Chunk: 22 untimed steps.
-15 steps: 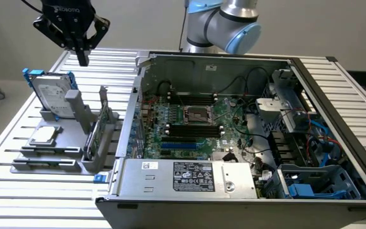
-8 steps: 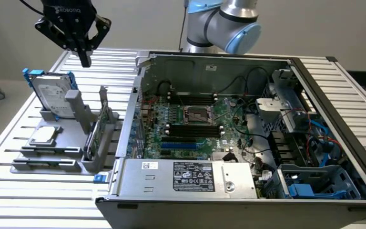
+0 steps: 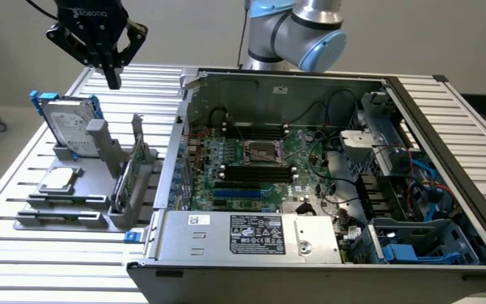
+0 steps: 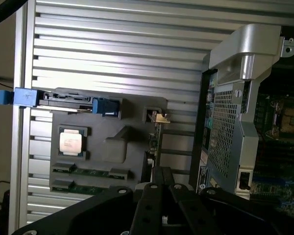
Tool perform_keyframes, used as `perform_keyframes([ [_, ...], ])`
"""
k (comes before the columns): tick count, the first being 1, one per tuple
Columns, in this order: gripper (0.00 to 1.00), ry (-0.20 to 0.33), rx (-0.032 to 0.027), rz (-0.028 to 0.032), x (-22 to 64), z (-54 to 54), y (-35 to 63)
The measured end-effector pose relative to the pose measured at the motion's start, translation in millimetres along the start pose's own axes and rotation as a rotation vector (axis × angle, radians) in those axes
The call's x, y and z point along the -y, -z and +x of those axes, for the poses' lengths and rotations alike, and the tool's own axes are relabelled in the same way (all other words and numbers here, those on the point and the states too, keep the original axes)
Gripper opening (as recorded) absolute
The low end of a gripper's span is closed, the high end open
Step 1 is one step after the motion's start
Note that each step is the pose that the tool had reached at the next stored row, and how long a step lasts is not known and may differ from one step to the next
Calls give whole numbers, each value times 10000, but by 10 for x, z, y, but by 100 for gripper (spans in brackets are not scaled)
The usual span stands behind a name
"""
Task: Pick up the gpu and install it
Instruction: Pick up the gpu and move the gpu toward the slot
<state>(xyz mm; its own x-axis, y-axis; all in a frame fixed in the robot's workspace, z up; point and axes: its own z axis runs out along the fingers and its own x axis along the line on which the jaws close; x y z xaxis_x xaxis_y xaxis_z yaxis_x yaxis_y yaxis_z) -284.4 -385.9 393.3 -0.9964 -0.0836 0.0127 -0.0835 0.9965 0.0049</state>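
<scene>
Exterior view first: your claw (image 3: 112, 80) hangs above the slatted tabletop (image 3: 23, 253), up past the hard drive (image 3: 68, 119). Its fingers are pressed together with nothing between them. You can make out the lettering ROBOTIQ on its black body.

The gpu (image 3: 130, 172) stands on edge in the grey holder (image 3: 66, 212), on the side nearest the open computer case (image 3: 445, 107). Its silver bracket points upward, and it is well apart from the claw. On the same holder you have the blue-framed hard drive standing upright and the processor chip (image 3: 60, 179) lying flat.

On the case's near side, the power supply (image 3: 252, 235) carries a black and white label, and a small white sticker sits beside it. You cannot read the print on either. The hard drive's label is likewise too small to read.

From the wrist view, you look down past the closed fingertips at the gpu's thin edge.
</scene>
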Motion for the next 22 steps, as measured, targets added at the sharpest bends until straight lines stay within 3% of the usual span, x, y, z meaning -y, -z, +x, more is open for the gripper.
perform_keyframes([
  [5, 12, -1, 0, 0, 0, 0, 0],
  [10, 36, -1, 0, 0, 0, 0, 0],
  [12, 36, -2, -2, 20, 0, 1, -11],
  [13, 42, -4, -3, 40, 0, 4, -28],
  [22, 42, -219, -7, 76, -6, 127, -193],
])
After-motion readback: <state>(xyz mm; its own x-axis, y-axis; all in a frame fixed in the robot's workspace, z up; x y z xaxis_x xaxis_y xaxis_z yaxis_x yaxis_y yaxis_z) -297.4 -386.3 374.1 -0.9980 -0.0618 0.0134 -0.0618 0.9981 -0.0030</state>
